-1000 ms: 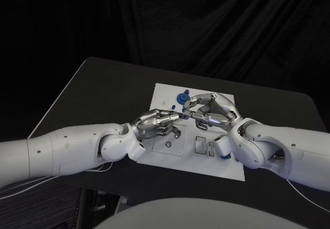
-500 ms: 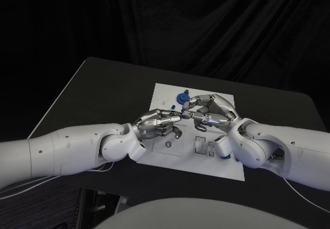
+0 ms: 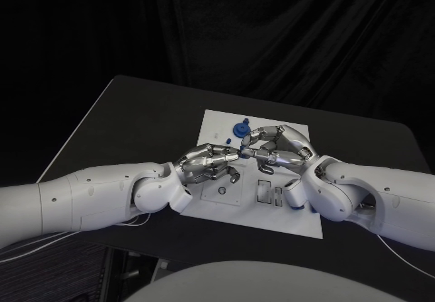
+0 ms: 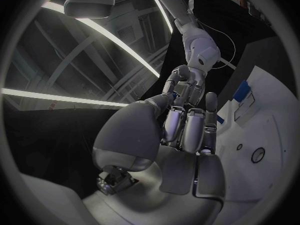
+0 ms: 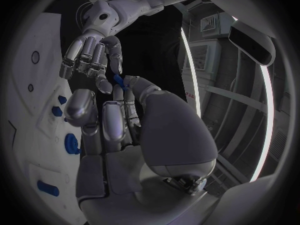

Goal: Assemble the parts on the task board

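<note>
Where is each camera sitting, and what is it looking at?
Head view: on the robot's head, looking down at the task board; both white arms come in, left hand and right hand meeting fingertip to fingertip over it.
Left wrist view: behind the left hand, facing the right hand and its arm.
Right wrist view: behind the right hand, facing the left hand.
Shared: a small blue part between the fingertips shows in the head view too.

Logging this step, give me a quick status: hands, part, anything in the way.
Left hand and right hand meet over the task board, pinching a small blue part between them. Nothing in the way.
</note>
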